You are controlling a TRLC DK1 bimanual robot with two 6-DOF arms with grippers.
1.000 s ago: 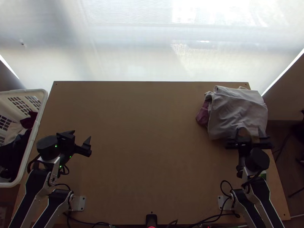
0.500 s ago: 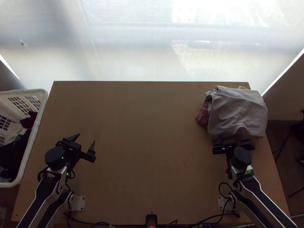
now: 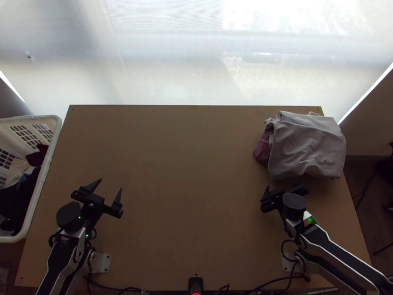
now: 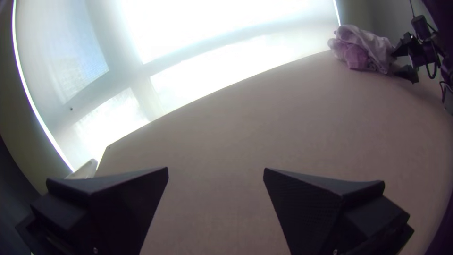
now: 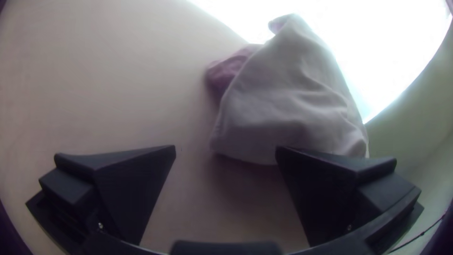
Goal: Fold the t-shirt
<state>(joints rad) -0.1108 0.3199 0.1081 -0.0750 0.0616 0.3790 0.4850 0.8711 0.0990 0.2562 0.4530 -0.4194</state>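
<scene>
The mauve cloth [image 3: 262, 150] is partly hidden by the creased, folded grey cloth [image 3: 307, 147], whose inner layers cannot be made out; which is the t-shirt, I cannot tell. Both lie on the tabletop [image 3: 189, 162], just beyond the right tool [image 3: 283, 187]. The basket [image 3: 42, 172], left of the left tool [image 3: 111, 185], is cut off by the top view's edge. The right arm slants inward, the left arm leans up and inward, and both tools stand with fingers wide apart
</scene>
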